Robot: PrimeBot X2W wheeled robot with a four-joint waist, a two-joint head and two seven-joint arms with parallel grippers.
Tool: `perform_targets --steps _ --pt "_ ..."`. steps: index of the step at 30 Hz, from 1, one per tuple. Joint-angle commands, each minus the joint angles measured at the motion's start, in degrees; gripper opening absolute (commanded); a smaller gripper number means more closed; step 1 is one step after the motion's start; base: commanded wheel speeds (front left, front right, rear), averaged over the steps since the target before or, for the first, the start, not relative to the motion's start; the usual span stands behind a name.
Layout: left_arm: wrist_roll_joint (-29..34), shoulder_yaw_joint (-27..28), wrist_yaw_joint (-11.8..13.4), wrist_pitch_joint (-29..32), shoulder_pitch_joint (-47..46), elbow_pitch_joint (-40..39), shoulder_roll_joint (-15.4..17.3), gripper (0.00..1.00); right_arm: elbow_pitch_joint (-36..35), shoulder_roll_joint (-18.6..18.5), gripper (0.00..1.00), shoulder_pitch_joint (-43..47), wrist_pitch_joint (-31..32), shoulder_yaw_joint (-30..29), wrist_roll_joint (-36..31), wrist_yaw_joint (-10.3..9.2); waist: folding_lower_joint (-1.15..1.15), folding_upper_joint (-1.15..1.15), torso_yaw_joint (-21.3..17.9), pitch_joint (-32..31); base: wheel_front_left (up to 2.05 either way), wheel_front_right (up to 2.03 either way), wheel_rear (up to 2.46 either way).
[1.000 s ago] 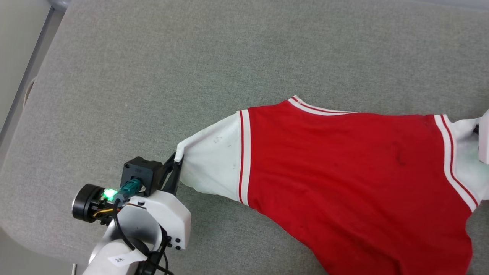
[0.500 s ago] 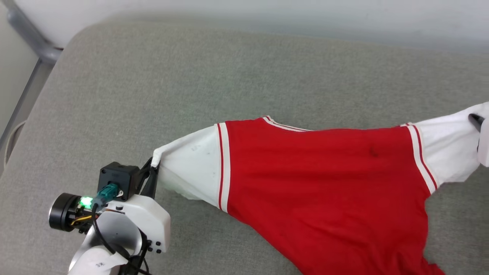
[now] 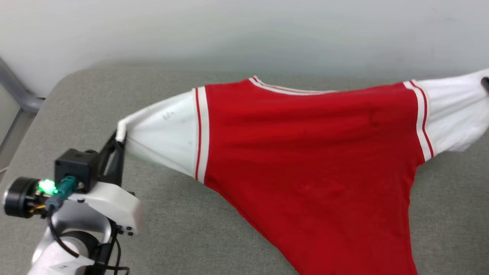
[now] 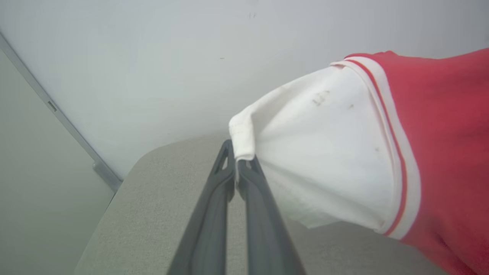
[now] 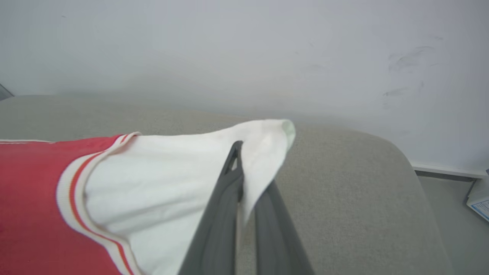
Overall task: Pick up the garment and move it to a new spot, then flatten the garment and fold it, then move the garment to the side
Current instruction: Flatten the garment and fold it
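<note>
The garment [image 3: 305, 152], a red T-shirt with white sleeves and striped trim, hangs stretched between both grippers above the grey padded surface [image 3: 183, 236]. Its plain red side faces the head camera; the lower part drops out of the bottom of that view. My left gripper [image 3: 119, 138] is shut on the hem of the white sleeve at the left [image 4: 324, 152], with the hem pinched at the fingertips [image 4: 237, 160]. My right gripper [image 5: 240, 168] is shut on the other white sleeve [image 5: 183, 187]; just a dark fingertip [image 3: 486, 82] shows at the head view's right edge.
A pale wall [image 3: 244, 30] rises just behind the padded surface. A grey metal frame [image 3: 17, 95] stands at the far left past the rounded corner. To the right, the surface ends at a rounded edge [image 5: 416, 168] with floor and a white box [image 5: 479, 198] beyond.
Both grippers have lifted the garment up, keeping it stretched. The head camera has tilted up, so the wall now shows.
</note>
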Motion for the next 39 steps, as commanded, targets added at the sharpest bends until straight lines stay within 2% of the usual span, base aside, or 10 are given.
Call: perform_targets --steps 1,11,21,30,39 --pt "0.29 0.76 0.32 -0.48 -0.8 -0.35 0.47 0.0 -0.46 0.31 0.0 -0.85 -0.65 -0.61 0.08 -0.08 0.0 0.0 -0.94 -1.04 0.0 0.0 0.0" --pt "1.25 5.52 -0.36 -6.15 -6.65 -3.04 4.06 0.0 -6.47 3.29 0.0 -4.54 -3.7 -3.3 -0.41 -0.08 0.0 0.0 -3.92 -3.5 0.0 0.0 0.0" --pt "0.8 9.35 -2.53 -8.78 -14.32 -3.39 8.27 0.0 -11.49 5.95 0.0 -7.92 -5.12 -6.32 -2.09 -0.08 0.0 0.0 -5.42 -2.92 0.0 0.0 0.0" --pt "-1.86 9.8 -6.36 -7.7 -20.33 -0.04 11.11 0.0 -9.94 7.79 0.0 -13.76 -7.24 -8.9 -7.74 -0.09 0.0 0.0 -6.1 1.88 0.0 0.0 0.0" --pt "-2.97 7.25 -12.74 -6.93 -35.5 7.27 13.56 0.0 -4.34 9.67 0.0 -26.3 -10.11 -13.33 -12.6 -0.1 0.0 0.0 -5.63 13.42 0.0 0.0 0.0"
